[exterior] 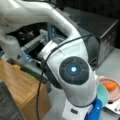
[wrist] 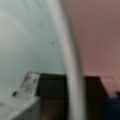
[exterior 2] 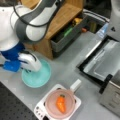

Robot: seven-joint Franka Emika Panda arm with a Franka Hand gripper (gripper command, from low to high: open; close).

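A teal bowl [exterior 2: 37,78] hangs from my gripper above the grey table at a front view's left, and its edge [exterior: 102,93] shows beside the arm in a front view. My gripper [exterior 2: 26,70] is raised, holding the bowl's left rim. In the wrist view the pale rim [wrist: 67,50] runs between the dark fingers [wrist: 51,86], which press it from both sides, so the gripper [wrist: 74,87] is shut on the bowl. Just right of the bowl an orange carrot [exterior 2: 60,103] lies in a pink pan [exterior 2: 51,106] on a white stove [exterior 2: 39,110]; the carrot [exterior: 110,85] shows in both front views.
A wooden cabinet [exterior 2: 62,17] stands behind the bowl, its grey drawer [exterior 2: 65,40] pulled out with small items inside. An open metal oven door [exterior 2: 105,60] lies at the right. A plastic bottle [exterior 2: 102,31] stands near the drawer. The arm's body [exterior: 75,72] fills much of a front view.
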